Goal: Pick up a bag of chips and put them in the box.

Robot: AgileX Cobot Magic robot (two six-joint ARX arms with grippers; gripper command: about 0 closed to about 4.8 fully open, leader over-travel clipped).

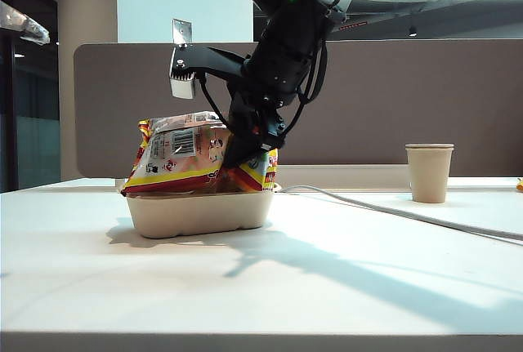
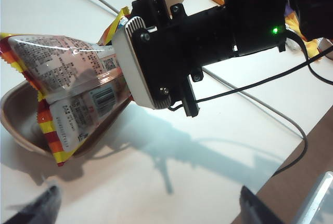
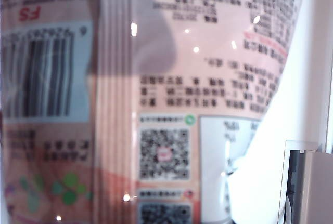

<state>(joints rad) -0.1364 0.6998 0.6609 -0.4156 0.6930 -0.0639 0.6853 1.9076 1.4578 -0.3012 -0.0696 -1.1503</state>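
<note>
The bag of chips (image 1: 184, 156) rests on the rim of the beige box (image 1: 196, 213) at the left of the table, barcode side showing. In the exterior view my right gripper (image 1: 245, 149) reaches across and clasps the bag's right end, one black finger lying over it. In the left wrist view the bag (image 2: 67, 78) slopes up out of the box (image 2: 15, 115) toward that gripper, whose body hides its fingers. The bag's printed back (image 3: 171, 78) fills the right wrist view. My left gripper (image 2: 150, 206) hangs open over bare table, apart from the bag.
A tall paper cup (image 1: 429, 172) stands at the back right. A grey cable (image 1: 392, 209) runs across the table toward the box. A brown partition (image 1: 425, 99) closes the back. The table's edge (image 2: 291, 182) lies near my left gripper.
</note>
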